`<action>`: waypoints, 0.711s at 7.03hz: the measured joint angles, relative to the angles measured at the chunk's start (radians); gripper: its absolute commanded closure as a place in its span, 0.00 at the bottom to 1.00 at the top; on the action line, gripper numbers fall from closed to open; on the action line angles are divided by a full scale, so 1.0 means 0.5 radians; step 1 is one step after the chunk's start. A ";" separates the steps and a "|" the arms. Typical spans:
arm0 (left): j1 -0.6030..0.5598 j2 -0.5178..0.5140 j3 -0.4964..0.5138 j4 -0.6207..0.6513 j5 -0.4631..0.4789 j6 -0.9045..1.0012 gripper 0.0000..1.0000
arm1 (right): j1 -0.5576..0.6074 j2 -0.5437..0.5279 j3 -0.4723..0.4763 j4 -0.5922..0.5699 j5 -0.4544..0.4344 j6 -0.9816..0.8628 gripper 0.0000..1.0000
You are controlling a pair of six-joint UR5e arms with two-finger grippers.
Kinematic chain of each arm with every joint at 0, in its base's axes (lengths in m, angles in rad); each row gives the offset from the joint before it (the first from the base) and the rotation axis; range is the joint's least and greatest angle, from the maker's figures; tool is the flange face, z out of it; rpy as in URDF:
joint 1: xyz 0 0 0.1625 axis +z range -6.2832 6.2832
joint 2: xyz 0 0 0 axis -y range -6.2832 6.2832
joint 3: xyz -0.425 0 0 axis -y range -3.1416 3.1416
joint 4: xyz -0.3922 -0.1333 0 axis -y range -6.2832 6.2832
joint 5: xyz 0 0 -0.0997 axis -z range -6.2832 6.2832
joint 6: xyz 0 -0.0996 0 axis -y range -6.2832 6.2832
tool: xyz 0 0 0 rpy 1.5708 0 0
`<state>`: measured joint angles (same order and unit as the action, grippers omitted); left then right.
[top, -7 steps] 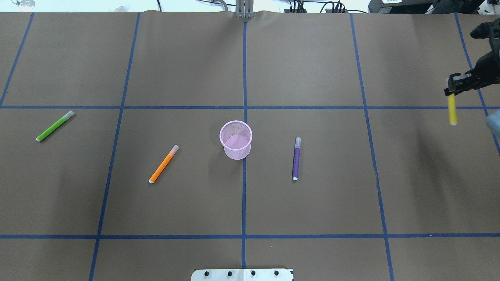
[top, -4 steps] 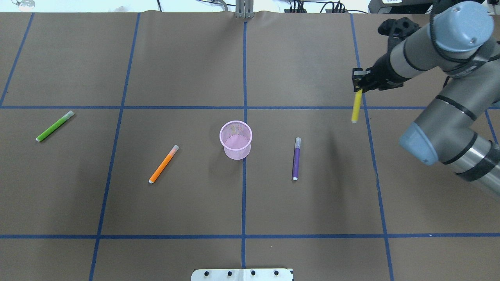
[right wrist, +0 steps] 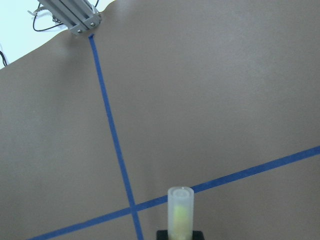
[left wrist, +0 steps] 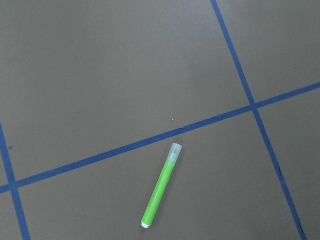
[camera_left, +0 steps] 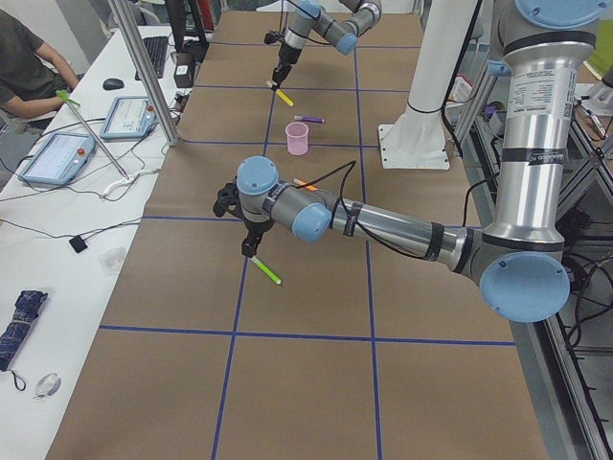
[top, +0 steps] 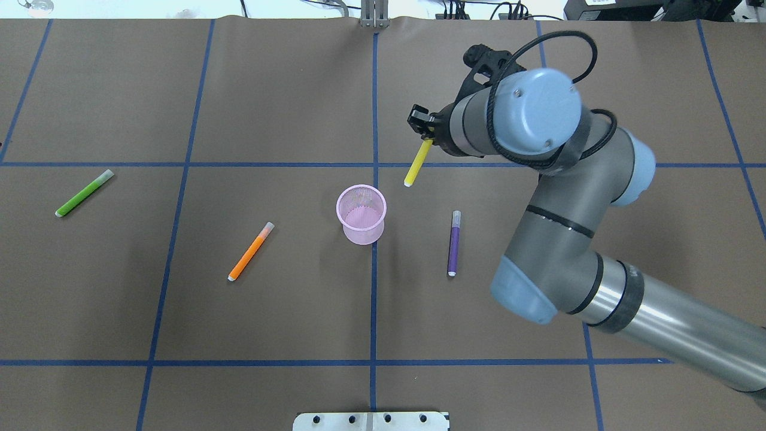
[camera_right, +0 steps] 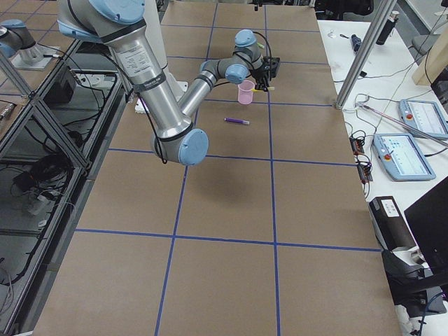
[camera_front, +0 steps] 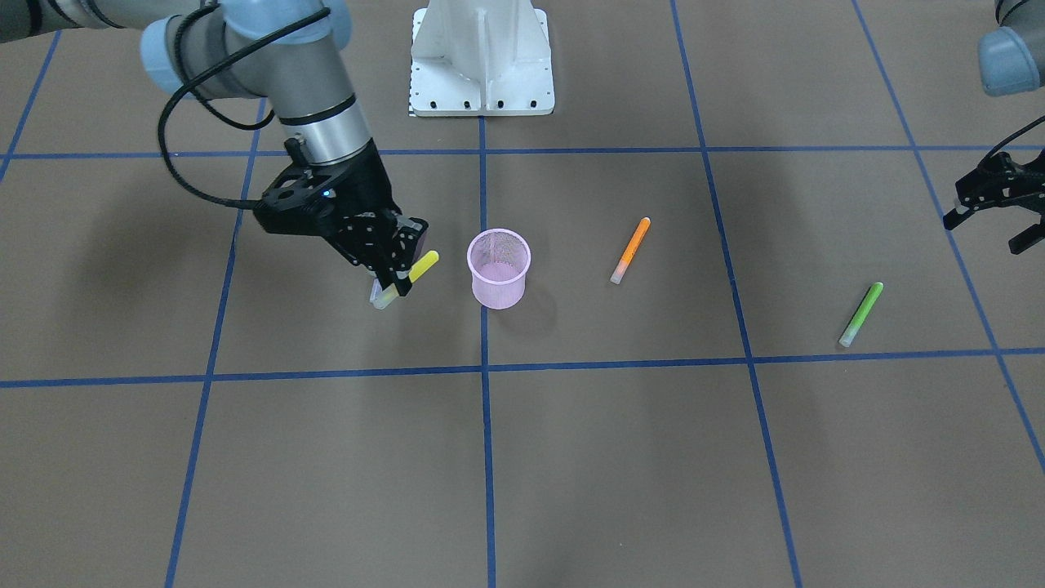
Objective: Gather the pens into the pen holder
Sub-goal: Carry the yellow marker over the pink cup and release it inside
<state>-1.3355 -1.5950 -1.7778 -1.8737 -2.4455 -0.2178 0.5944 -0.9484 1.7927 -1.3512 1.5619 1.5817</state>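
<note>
My right gripper [top: 425, 137] is shut on the yellow pen [top: 417, 163] and holds it tilted above the table, just beyond and right of the pink mesh pen holder [top: 361, 214]. The pen's whitish cap shows in the right wrist view [right wrist: 180, 210]. The purple pen [top: 454, 243] lies right of the holder, the orange pen [top: 251, 251] left of it, the green pen [top: 84, 193] far left. My left gripper [camera_front: 998, 214] is open and empty, above the table near the green pen [left wrist: 161, 187].
The brown table cover carries a blue tape grid. The robot's white base plate [camera_front: 482, 57] stands at the near edge. An operators' desk with tablets [camera_left: 57, 158] runs along the far side, with a person [camera_left: 29, 67] seated there.
My right arm has swept left across the table with the yellow pen, from the far right edge to just beside the pen holder. The lying pens and the holder have not moved.
</note>
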 measured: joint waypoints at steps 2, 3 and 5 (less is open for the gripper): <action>0.004 -0.008 0.006 -0.003 0.001 0.000 0.00 | -0.235 0.079 -0.019 -0.057 -0.466 0.119 1.00; 0.005 -0.010 0.006 -0.002 0.001 0.000 0.00 | -0.347 0.099 -0.034 -0.066 -0.686 0.156 1.00; 0.005 -0.026 0.004 -0.002 0.001 -0.040 0.00 | -0.419 0.120 -0.066 -0.071 -0.830 0.204 0.02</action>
<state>-1.3331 -1.6081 -1.7756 -1.8746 -2.4452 -0.2379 0.3847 -0.8883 1.7595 -1.3865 1.1471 1.6835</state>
